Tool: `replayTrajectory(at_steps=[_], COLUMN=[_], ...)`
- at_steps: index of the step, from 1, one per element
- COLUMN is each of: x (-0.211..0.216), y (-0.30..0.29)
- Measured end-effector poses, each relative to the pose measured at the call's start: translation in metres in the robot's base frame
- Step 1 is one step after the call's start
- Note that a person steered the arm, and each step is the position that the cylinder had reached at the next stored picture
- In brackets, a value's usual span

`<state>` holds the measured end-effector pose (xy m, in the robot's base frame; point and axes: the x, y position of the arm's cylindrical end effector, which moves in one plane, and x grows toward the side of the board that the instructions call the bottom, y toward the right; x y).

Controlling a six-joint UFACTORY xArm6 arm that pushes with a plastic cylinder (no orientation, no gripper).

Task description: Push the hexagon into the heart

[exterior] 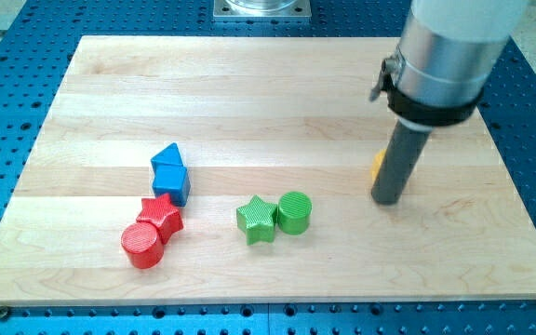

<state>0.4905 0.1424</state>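
Observation:
My tip [386,198] rests on the wooden board [249,84] at the view's right. A yellow block [378,166] shows as a small sliver just left of the rod and is mostly hidden behind it, so its shape cannot be made out. It sits right against the rod, a little above the tip. No block in view reads clearly as a hexagon or a heart. The other blocks lie far to the left of the tip.
A blue triangle-like block [167,155] touches a blue cube [172,182] below it. A red star [162,216] and a red cylinder [142,246] sit below those. A green star [256,220] touches a green cylinder [294,212] at the lower middle.

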Motion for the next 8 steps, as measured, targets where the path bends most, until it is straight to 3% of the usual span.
replayTrajectory(at_steps=[3,4,6,8], x=[-0.013,-0.023,-0.031,-0.043], y=[-0.013,-0.045,0.024,0.046])
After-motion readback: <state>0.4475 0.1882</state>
